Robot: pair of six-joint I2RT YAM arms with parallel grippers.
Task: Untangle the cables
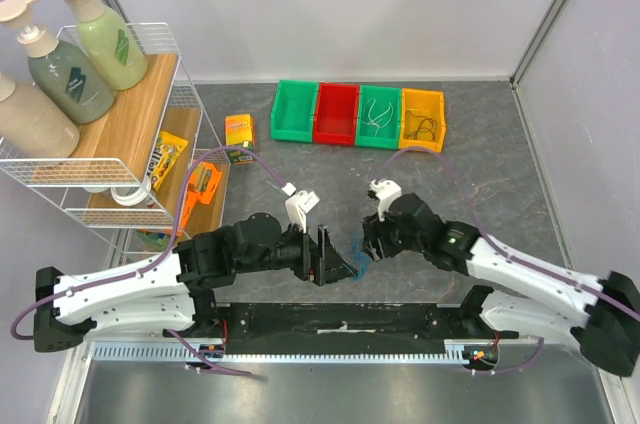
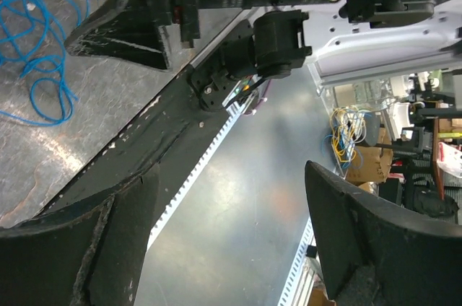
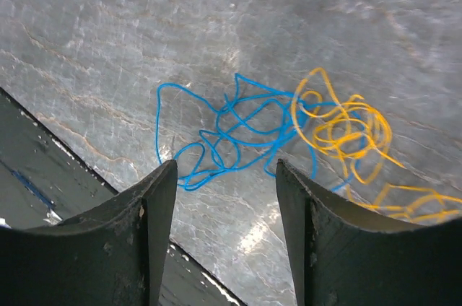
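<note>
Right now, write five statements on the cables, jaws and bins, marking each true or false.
The blue cable and the yellow cable overlap. True.
The right jaws are shut on the blue cable. False: they stand open, holding nothing.
The yellow bin ends the row on the right. True.
The left jaws grip a wire. False: open and empty.
The white wires lie in the red bin. False: they lie in the green bin beside the yellow one.

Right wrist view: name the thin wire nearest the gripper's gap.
The curly blue wire: its loops sit above the gap, while the curly yellow wire lies farther right.
</note>
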